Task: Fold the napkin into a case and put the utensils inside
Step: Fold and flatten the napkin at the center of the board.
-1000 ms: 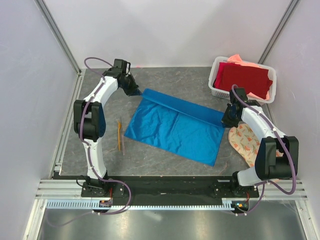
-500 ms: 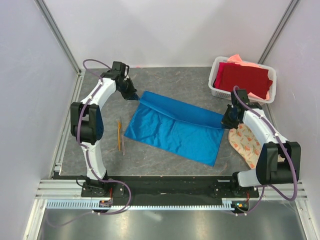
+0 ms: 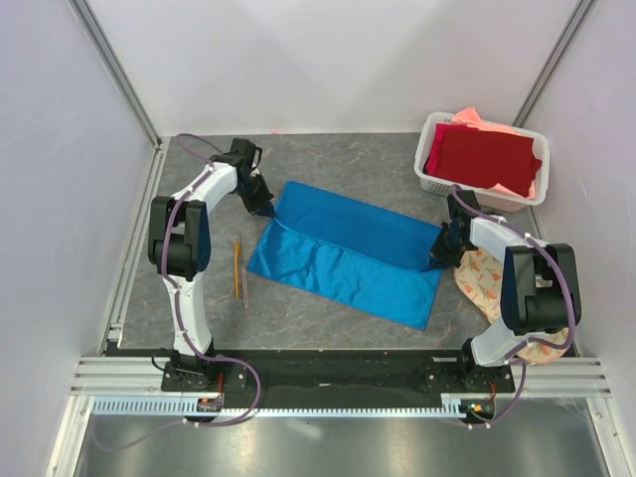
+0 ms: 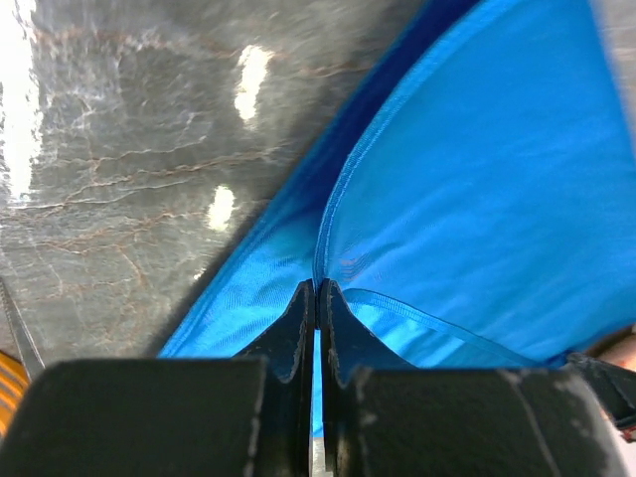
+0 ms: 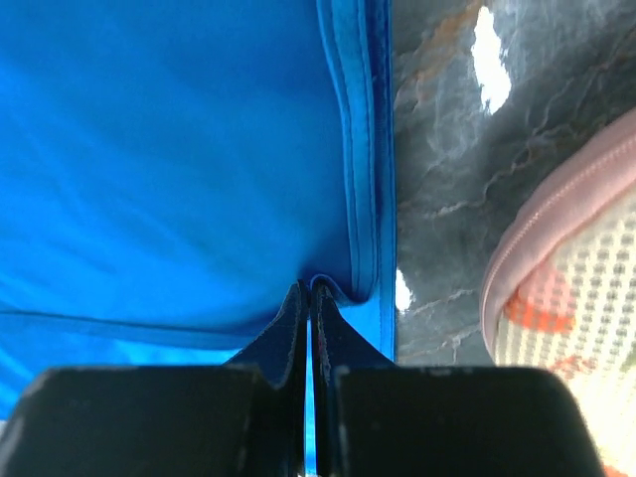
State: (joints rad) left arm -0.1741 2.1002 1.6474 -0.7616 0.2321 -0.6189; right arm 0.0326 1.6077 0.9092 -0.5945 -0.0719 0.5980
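Note:
The bright blue napkin (image 3: 348,253) lies on the grey table with its far edge folded over toward the near side as a second layer. My left gripper (image 3: 265,209) is shut on the folded layer's left corner; in the left wrist view the napkin (image 4: 477,189) hem is pinched at my left gripper (image 4: 317,288). My right gripper (image 3: 438,257) is shut on the fold's right corner, and the right wrist view shows the napkin (image 5: 179,149) hem bunched at my right gripper (image 5: 310,288). The utensils (image 3: 239,268), thin orange-brown sticks, lie left of the napkin.
A white basket (image 3: 431,179) holding a dark red cloth (image 3: 487,157) over a salmon-pink one stands at the back right. A round floral mat (image 3: 487,283) lies under the right arm, its pink rim (image 5: 517,268) close beside the napkin's right edge.
Both grippers have drawn the napkin's far edge toward the near side, widening the folded-over layer. The utensils have not moved.

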